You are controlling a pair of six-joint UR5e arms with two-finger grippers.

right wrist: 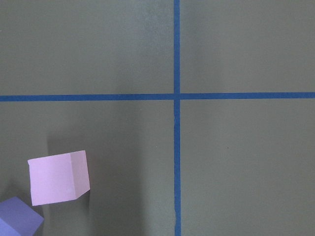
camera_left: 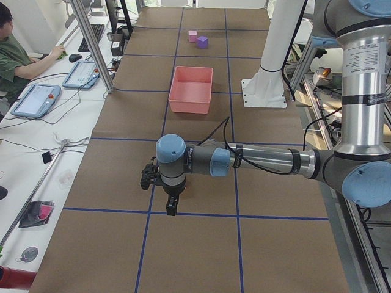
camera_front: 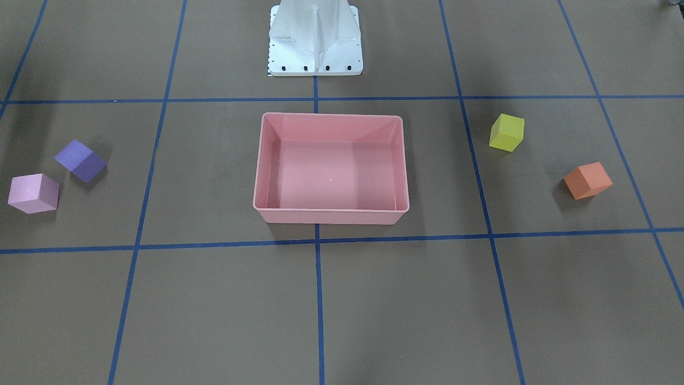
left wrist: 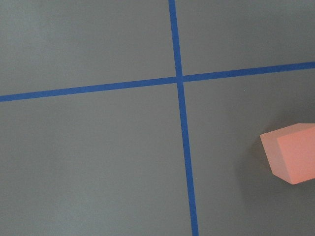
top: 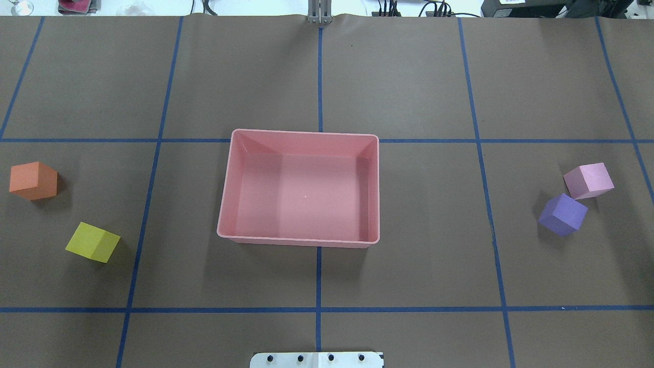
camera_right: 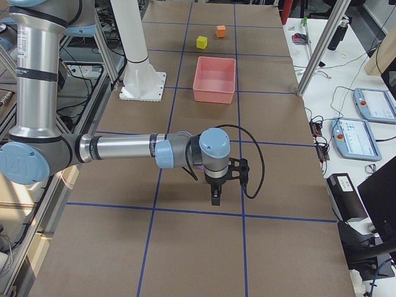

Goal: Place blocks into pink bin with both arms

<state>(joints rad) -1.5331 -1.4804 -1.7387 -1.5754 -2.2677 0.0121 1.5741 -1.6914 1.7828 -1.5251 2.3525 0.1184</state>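
The pink bin [top: 296, 239] stands empty at the table's middle, also in the front view [camera_front: 328, 216]. The orange block [top: 33, 180] and the yellow-green block [top: 92, 242] lie on the robot's left. The purple block [top: 562, 214] and the light pink block [top: 588, 181] lie close together on its right. The left gripper [camera_left: 171, 207] hangs over the table's left end; its wrist view shows the orange block [left wrist: 293, 152]. The right gripper [camera_right: 215, 199] hangs over the right end; its wrist view shows the light pink block [right wrist: 58, 177]. I cannot tell whether either is open.
The white base pedestal [camera_front: 315, 40] stands behind the bin. Blue tape lines [top: 319, 76] mark a grid on the brown table. A seated operator [camera_left: 15, 52] and tablets [camera_left: 36, 99] are on a side bench beyond the table's far edge.
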